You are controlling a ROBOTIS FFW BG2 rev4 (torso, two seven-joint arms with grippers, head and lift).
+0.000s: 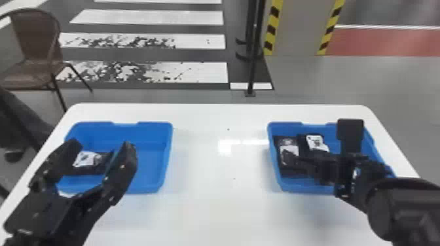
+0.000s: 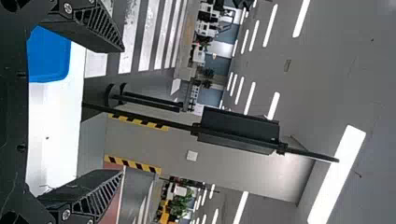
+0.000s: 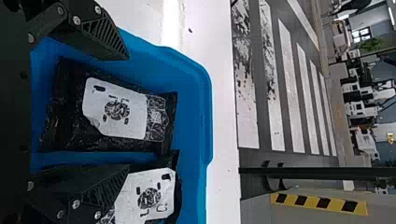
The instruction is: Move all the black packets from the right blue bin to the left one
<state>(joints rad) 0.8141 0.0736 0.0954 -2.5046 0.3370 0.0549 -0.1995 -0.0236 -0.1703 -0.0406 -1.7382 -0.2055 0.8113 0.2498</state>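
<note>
Over the right bin [image 1: 294, 188], the right gripper [image 3: 127, 112] is hovering empty, spread wide | two packets [image 3: 114, 112] are lying below | left bin [image 1: 154, 131] is holding one; empty left gripper [image 1: 101, 143] is waiting nearby, wide | pick apparently starting, needing descent around the left-hand packet, then closing

Brown chair [image 1: 37, 49] beside white-striped floor [image 1: 150, 17].

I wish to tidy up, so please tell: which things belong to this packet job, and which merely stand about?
Job: left blue bin, black packet in it, right blue bin, black packets there, left gripper, right gripper, table.
Not job: brown chair, black pole, striped pillar.
</note>
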